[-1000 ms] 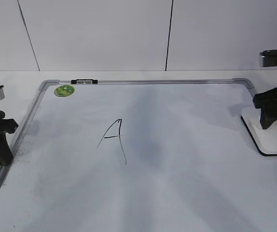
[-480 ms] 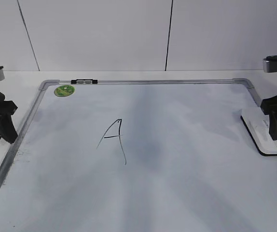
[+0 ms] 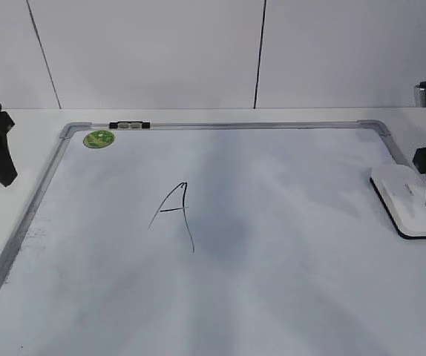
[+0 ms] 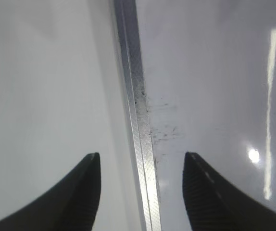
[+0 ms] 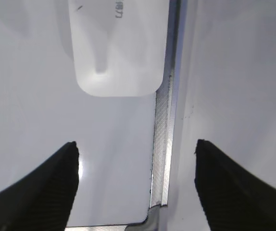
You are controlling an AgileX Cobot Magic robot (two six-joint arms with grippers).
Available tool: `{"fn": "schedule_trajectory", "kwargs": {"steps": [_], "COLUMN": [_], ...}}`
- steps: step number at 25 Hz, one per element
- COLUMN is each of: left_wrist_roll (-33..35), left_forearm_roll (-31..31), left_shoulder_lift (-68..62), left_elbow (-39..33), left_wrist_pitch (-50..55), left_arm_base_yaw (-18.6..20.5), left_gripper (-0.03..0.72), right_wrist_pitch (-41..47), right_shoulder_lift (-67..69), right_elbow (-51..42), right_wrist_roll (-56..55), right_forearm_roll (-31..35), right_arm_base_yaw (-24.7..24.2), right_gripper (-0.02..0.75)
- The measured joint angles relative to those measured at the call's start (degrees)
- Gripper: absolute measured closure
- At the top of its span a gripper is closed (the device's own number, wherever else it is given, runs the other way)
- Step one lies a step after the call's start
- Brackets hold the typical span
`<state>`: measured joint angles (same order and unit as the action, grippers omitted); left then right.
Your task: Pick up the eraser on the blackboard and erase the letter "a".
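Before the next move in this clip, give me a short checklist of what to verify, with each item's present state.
1. Eraser lying on the board, at its right edge: ok.
2. Eraser free of both hands: ok; the right hand is open and clear of it.
3. Left hand open and holding nothing, over the board's left frame: ok.
4. Small letter "a" gone: ok as far as the exterior view shows; only a capital A is visible.
5. Grey smudges on the board fully clean: not ok.

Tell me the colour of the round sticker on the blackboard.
Green sticker, with a yellowish pattern; the exterior view shows it best.
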<state>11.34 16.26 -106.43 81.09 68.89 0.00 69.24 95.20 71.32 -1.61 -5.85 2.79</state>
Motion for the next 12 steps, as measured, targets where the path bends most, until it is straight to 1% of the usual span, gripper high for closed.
{"fn": "schedule_trajectory", "kwargs": {"steps": [8,12], "left_wrist_roll": [-1.2,-1.5], "left_forearm_roll": [-0.2,-0.2], "left_shoulder_lift": [12.1,20.7], "left_elbow": [0.0,-2.9], "left_wrist_pitch": [0.7,0.9], "left_arm_base_yaw": [0.0,0.0], "left_gripper": [0.276,0.276], "right_wrist_pitch": [0.5,0.8], "right_shoulder_lift": [-6.9,-12.4], "right_elbow": [0.0,0.0], "right_wrist_roll": [1.2,1.6], "right_forearm_roll": [0.1,0.1], "right_arm_base_yaw": [0.0,0.0], "right_gripper": [0.145,0.145]}}
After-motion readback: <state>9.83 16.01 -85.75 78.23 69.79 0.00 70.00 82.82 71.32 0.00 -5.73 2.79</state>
